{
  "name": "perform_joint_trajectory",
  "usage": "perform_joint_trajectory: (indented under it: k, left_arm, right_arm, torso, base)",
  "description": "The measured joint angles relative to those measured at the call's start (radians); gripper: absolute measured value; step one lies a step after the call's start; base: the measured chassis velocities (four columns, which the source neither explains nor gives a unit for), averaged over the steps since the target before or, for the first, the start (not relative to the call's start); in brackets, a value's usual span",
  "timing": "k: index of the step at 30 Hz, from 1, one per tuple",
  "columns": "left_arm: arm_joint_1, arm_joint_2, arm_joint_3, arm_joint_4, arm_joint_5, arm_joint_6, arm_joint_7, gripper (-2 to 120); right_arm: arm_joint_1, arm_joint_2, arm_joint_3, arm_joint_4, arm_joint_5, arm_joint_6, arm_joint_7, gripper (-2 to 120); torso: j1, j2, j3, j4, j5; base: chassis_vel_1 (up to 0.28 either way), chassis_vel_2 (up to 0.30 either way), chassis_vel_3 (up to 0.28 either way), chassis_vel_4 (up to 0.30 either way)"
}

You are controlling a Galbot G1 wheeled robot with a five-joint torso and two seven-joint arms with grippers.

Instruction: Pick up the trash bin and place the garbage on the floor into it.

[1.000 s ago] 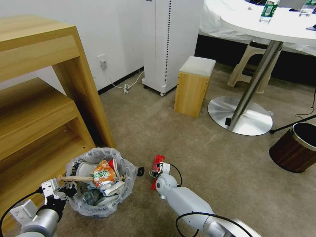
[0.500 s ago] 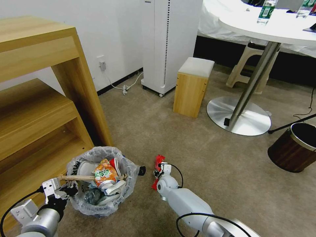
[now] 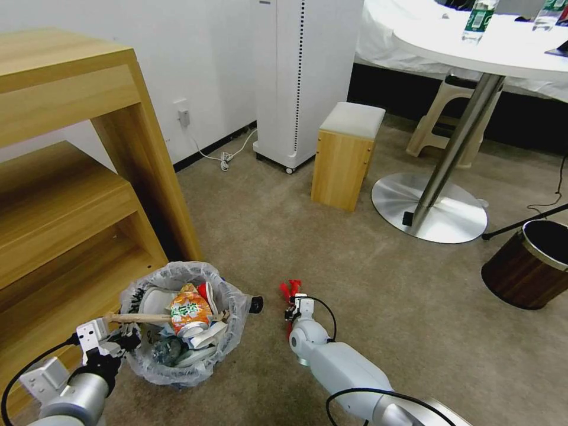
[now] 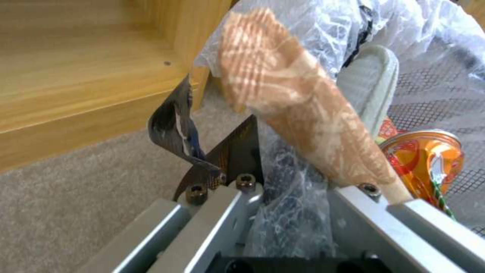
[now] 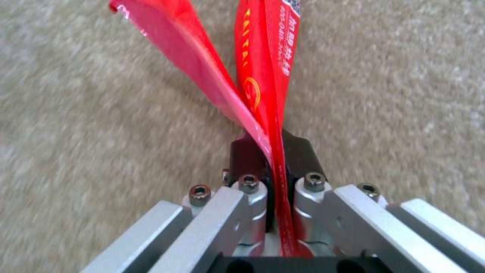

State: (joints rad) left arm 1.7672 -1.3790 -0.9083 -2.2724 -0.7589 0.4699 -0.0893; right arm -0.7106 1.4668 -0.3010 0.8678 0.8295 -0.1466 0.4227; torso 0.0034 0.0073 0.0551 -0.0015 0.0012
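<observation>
One bin held, one wrapper pinched.
The left gripper (image 3: 121, 342) is clamped on the bagged rim of the trash bin (image 3: 183, 322) on the floor (image 3: 367, 266); the right gripper (image 5: 273, 151) is closed around one red wrapper (image 5: 252, 72), just beside the bin.

Bag-lined trash bin (image 3: 177, 322), litter-filled, upright

Beige carpet floor (image 3: 331, 248) w/ trash bin (image 3: 177, 378), wood stool (image 3: 346, 157), round table base (image 3: 429, 208), brown bin (image 3: 526, 269) on it.
</observation>
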Motion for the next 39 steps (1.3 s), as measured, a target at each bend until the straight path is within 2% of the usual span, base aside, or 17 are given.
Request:
perform_joint_trajectory:
  k: [3,5,7,9,10,13,14,16,17,19,20,24,26,33,36,37,39]
  left_arm:
    - [-0.004,0.004,0.0,0.014,0.0,0.0,0.0,1]
    - [-0.009,0.008,-0.001,0.028,0.0,-0.001,0.0,1]
    - [-0.01,0.009,-0.001,0.031,0.0,-0.001,0.0,1]
    - [-0.014,0.011,-0.001,0.046,0.003,-0.001,0.0,1]
    - [-0.014,0.011,-0.001,0.046,0.003,-0.001,0.0,1]
    - [-0.016,0.009,0.001,0.054,0.009,-0.001,0.001,1]
    - [-0.016,0.009,0.001,0.054,0.009,-0.001,0.001,1]
    - [-0.016,0.008,0.004,0.056,0.014,-0.001,0.001,1]
    - [-0.016,0.008,0.004,0.056,0.014,-0.001,0.001,1]
    - [-0.012,0.006,0.007,0.056,0.021,-0.001,0.003,1]
    - [-0.01,0.005,0.007,0.054,0.024,-0.001,0.003,1]
    - [-0.003,0.002,0.008,0.046,0.031,-0.001,0.003,1]
    - [0.003,-0.003,0.01,0.036,0.035,-0.001,0.004,1]
    - [0.006,-0.01,0.011,0.023,0.041,-0.001,0.005,1]
    - [0.009,-0.02,0.015,0.01,0.044,0.003,0.005,1]
    - [0.009,-0.02,0.015,0.01,0.044,0.003,0.005,1]
    - [0.009,-0.022,0.016,0.004,0.044,0.005,0.005,1]
  right_arm:
    - [-0.03,-0.049,-0.008,0.091,0.004,-0.002,-0.001,0]
    - [-0.059,-0.105,-0.014,0.218,0.007,0.0,0.008,0]
    - [-0.066,-0.121,-0.016,0.255,0.007,0.001,0.01,0]
    - [-0.097,-0.192,-0.016,0.415,0.009,0.007,0.021,0]
    - [-0.097,-0.192,-0.016,0.415,0.009,0.007,0.021,0]
    - [-0.127,-0.337,-0.011,0.609,0.002,0.038,0.022,0]
    - [-0.127,-0.337,-0.011,0.609,0.002,0.038,0.022,0]
    - [-0.138,-0.432,0.006,0.749,-0.012,0.065,0.01,0]
    - [-0.138,-0.432,0.006,0.749,-0.012,0.065,0.01,0]
    - [-0.135,-0.51,0.022,0.93,-0.023,0.085,-0.016,0]
    - [-0.124,-0.534,0.022,0.981,-0.03,0.097,-0.032,0]
    - [-0.075,-0.579,0.008,1.055,-0.034,0.134,-0.075,0]
    - [-0.009,-0.615,-0.035,1.107,-0.017,0.162,-0.112,0]
    - [0.09,-0.63,-0.14,1.148,0.001,0.204,-0.162,0]
    - [0.19,-0.61,-0.287,1.134,0.025,0.255,-0.204,0]
    - [0.19,-0.61,-0.287,1.134,0.025,0.255,-0.204,0]
    - [0.23,-0.594,-0.35,1.115,0.023,0.265,-0.215,0]
  torso:
    - [0.0,0.0,0.0,-0.0002,-0.0004]
    - [0.0,0.0,0.0,-0.0006,-0.0006]
    - [0.0,0.0,0.0,-0.0006,-0.0006]
    - [0.0,0.0,0.0,-0.0005,-0.0008]
    - [0.0,0.0,0.0,-0.0005,-0.0008]
    - [0.0,0.0,0.0,-0.0009,-0.0008]
    - [0.0,0.0,0.0,-0.0009,-0.0008]
    - [0.0,0.0,0.0,-0.0016,-0.0012]
    - [0.0,0.0,0.0,-0.0016,-0.0012]
    - [0.0,0.0,0.0,-0.001,-0.0008]
    - [0.0,0.0,0.0,-0.001,-0.0012]
    - [0.0,0.0,0.0,-0.0007,-0.001]
    - [0.0,0.0,0.0,-0.0009,-0.0011]
    - [0.0,0.0,0.0,-0.0008,-0.0012]
    - [0.0,0.0,0.0,-0.0009,-0.0013]
    - [0.0,0.0,0.0,-0.0009,-0.0013]
    - [0.0,0.0,0.0,-0.0008,-0.0012]
  base:
    - [0.0,0.0,0.0,0.0]
    - [0.0,0.0,0.0,0.0]
    - [0.0,0.0,0.0,0.0]
    - [0.0,0.0,0.0,0.0]
    - [0.0,0.0,0.0,0.0]
    - [0.0,0.0,0.0,0.0]
    - [0.0,0.0,0.0,0.0]
    - [0.0,0.0,0.0,0.0]
    - [0.0,0.0,0.0,0.0]
    - [0.0,0.0,0.0,0.0]
    - [0.0,0.0,0.0,0.0]
    - [0.0,0.0,0.0,0.0]
    - [0.0,0.0,0.0,0.0]
    - [0.0,0.0,0.0,0.0]
    - [0.0,0.0,0.0,0.0]
    - [0.0,0.0,0.0,0.0]
    - [0.0,0.0,0.0,0.0]
